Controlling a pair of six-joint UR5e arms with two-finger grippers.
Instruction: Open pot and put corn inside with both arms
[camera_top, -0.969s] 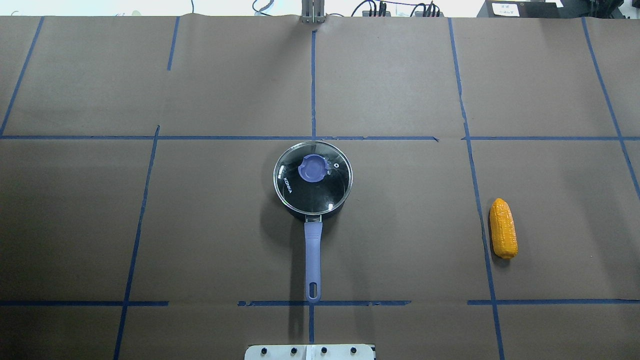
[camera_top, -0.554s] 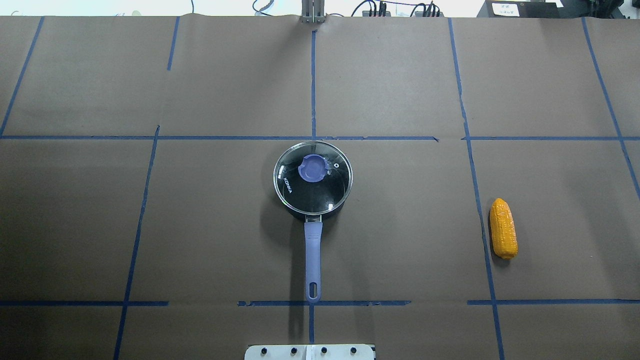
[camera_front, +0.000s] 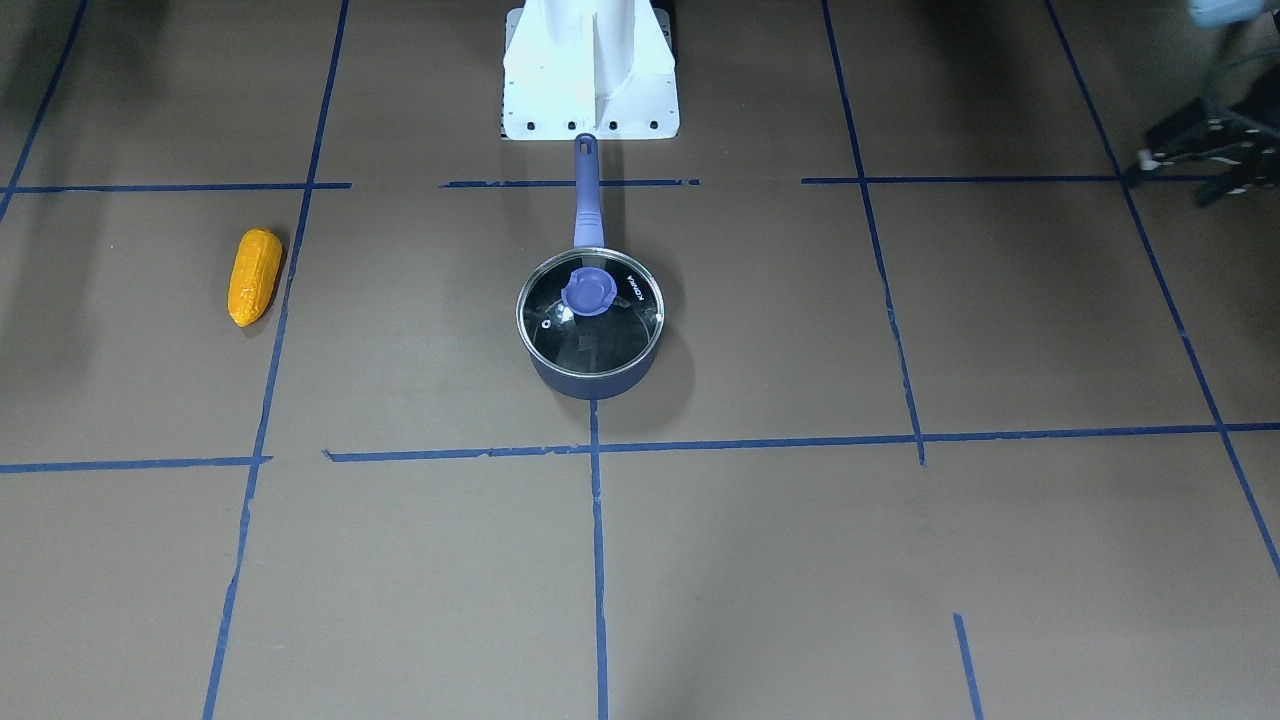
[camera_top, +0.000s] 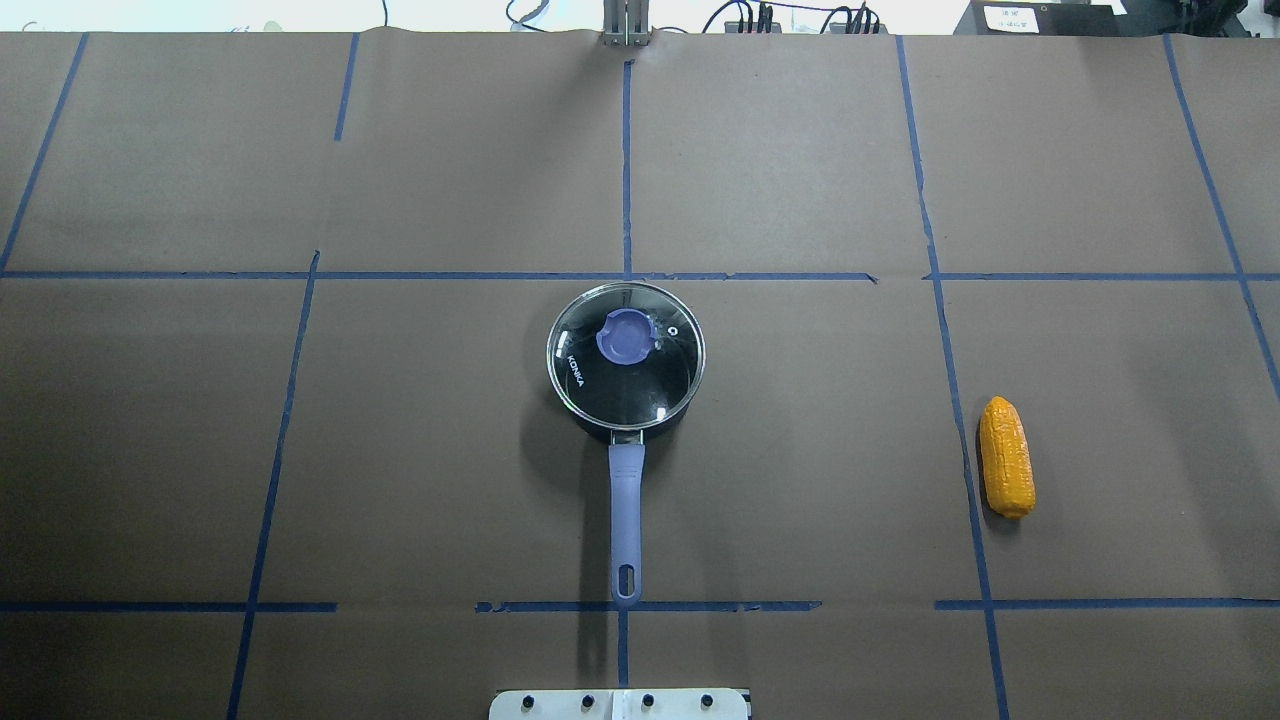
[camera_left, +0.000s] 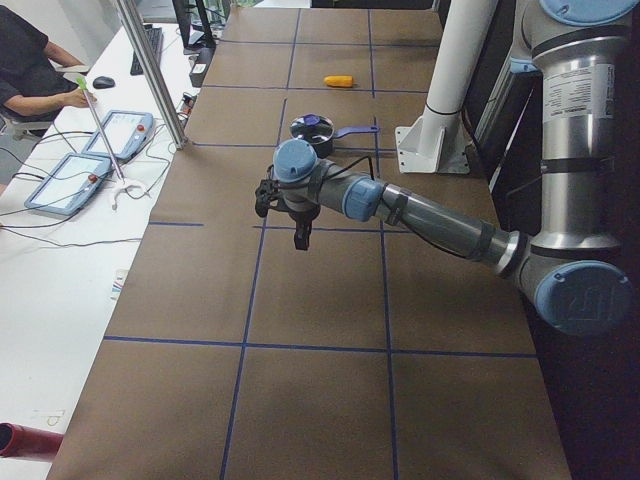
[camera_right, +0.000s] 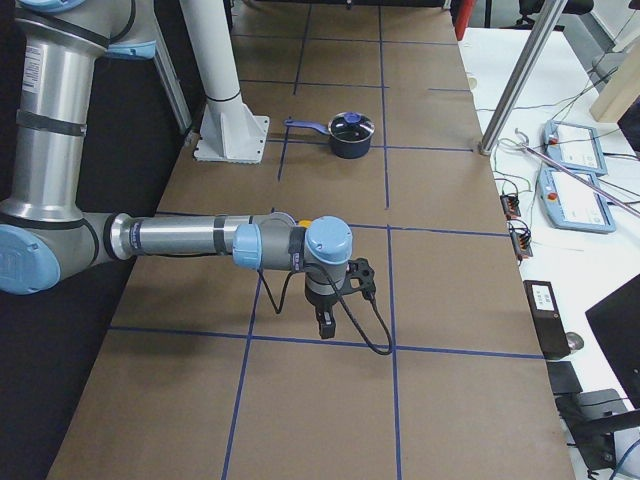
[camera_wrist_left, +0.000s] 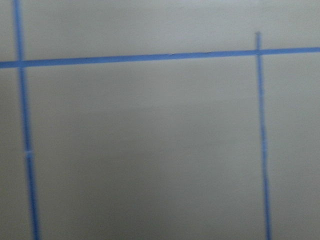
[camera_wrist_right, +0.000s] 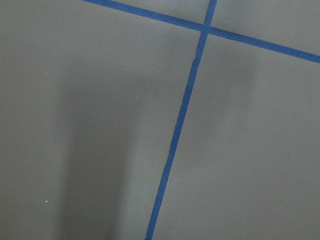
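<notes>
The pot (camera_front: 592, 384) sits mid-table, lid (camera_top: 625, 372) on; the corn (camera_top: 1006, 457) lies well apart on our right. Our left gripper (camera_left: 300, 238) and right gripper (camera_right: 324, 322) hang over the table (camera_top: 800, 500); their jaws stand wide open.

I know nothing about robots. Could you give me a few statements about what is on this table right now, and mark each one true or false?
1. The glass lid sits on the pot. True.
2. The corn is inside the pot. False: it lies on the table, well apart from the pot, on the robot's right.
3. The pot's handle points toward the robot's white base. True.
4. A gripper is clamped on the lid's knob. False: the left gripper and the right gripper both hang over bare table, away from the pot.
</notes>
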